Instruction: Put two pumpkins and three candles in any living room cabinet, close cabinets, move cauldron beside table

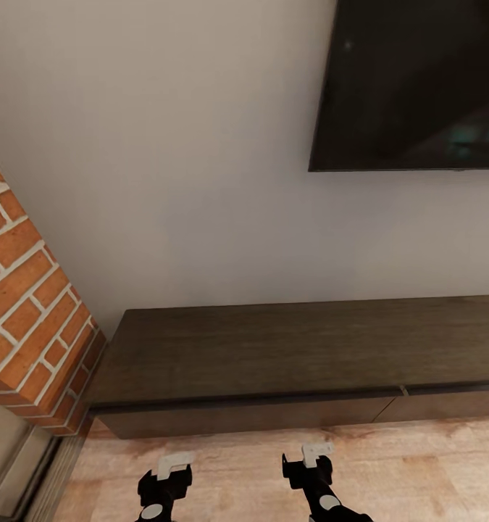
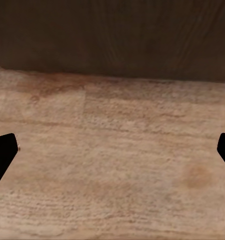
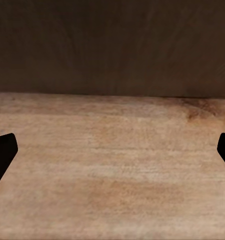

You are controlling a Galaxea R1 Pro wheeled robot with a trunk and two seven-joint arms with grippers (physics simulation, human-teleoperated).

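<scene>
Nearest the head camera, both arms reach in low over the pale wood floor (image 1: 418, 464), short of the cabinet (image 1: 287, 355). Left gripper (image 1: 173, 464) and right gripper (image 1: 316, 453) each show a black body with a pale fitting on top; from this view I cannot tell how far their fingers stand apart. Beyond them the cabinet — long, low, dark brown — runs along the foot of the grey wall (image 1: 201, 181), its drawer fronts flush and shut, its top bare. Beside the cabinet's left end rises a red brick column (image 1: 34, 319). Above the cabinet's right part hangs a dark screen (image 1: 418, 80) on the wall. No brand, label or writing can be read on anything.

From the left wrist, the left gripper (image 2: 112, 150) stands spread wide — one black fingertip (image 2: 2, 155) at each picture edge — with floor boards (image 2: 112, 170) between and the cabinet front (image 2: 112, 35) beyond.

From the right wrist, the right gripper (image 3: 112, 150) is likewise spread wide and holds nothing, over the floor (image 3: 112, 170), facing the cabinet's dark front (image 3: 112, 45).
</scene>
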